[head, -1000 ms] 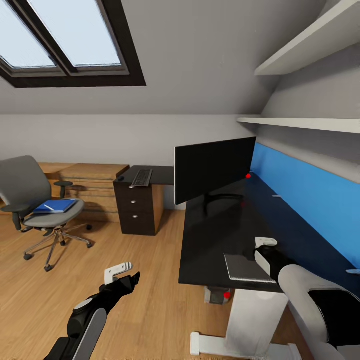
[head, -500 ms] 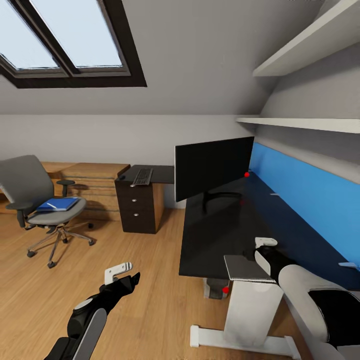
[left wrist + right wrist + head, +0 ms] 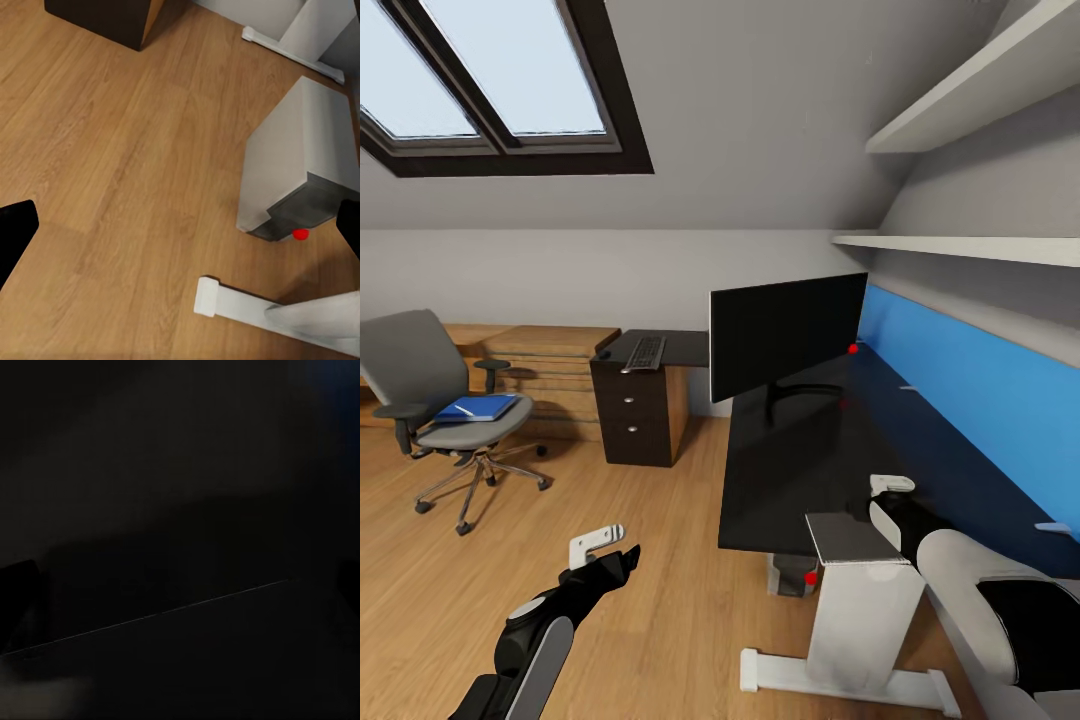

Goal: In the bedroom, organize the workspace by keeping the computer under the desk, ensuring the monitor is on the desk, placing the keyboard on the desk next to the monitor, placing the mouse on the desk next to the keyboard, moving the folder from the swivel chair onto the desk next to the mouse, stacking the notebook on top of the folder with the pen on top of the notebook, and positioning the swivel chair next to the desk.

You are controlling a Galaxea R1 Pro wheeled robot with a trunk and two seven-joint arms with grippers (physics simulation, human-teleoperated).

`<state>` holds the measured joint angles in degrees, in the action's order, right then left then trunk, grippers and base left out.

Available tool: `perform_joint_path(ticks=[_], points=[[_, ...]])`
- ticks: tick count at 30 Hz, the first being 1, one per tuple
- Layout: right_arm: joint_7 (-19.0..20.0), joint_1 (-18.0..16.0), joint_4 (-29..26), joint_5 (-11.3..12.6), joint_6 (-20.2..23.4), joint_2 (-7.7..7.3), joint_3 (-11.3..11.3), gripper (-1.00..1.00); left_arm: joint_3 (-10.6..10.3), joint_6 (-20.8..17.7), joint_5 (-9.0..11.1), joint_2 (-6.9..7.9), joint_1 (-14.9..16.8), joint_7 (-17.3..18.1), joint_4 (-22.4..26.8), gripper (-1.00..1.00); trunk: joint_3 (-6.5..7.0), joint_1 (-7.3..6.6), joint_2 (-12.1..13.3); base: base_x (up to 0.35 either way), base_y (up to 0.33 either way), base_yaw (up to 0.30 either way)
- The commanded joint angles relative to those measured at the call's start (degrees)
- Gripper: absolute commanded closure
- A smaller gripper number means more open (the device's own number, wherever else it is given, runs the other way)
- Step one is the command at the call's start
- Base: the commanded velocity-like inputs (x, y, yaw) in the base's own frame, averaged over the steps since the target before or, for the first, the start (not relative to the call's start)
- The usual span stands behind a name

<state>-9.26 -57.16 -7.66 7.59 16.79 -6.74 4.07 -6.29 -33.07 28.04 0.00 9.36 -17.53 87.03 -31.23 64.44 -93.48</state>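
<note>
The computer (image 3: 296, 176) stands on the floor beneath the table (image 3: 800, 460), as before; the head camera has shifted slightly. Left hand (image 3: 600, 545) hangs wide open; right hand (image 3: 890, 487)'s spread I cannot tell.

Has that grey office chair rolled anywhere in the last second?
No. The swivel chair keeps its place beside the wooden chest; only the camera shifted slightly.

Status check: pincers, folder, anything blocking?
Left pincer open, empty, over floor. Right pincer above desk, state unclear. Blue folder on swivel chair; keyboard on drawer unit. Path to chair open.
</note>
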Motion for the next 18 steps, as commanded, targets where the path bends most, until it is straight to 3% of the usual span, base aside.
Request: perform_joint_path(ticks=[1,18], points=[[-0.1,0.0,0.2,0.6,0.7,-0.03,0.6,-1.0,0.0,-0.2,0.6,0.0,0.0,-0.5,0.1,-1.0,-0.08,0.0,0.0,0.0,0.0,0.0],[-0.1,0.1,0.0,0.6,0.7,-0.03,0.6,-1.0,0.0,-0.2,0.6,-0.01,0.0,-0.5,0.0,-1.0,-0.08,0.0,0.0,-0.051,0.0,0.0]])
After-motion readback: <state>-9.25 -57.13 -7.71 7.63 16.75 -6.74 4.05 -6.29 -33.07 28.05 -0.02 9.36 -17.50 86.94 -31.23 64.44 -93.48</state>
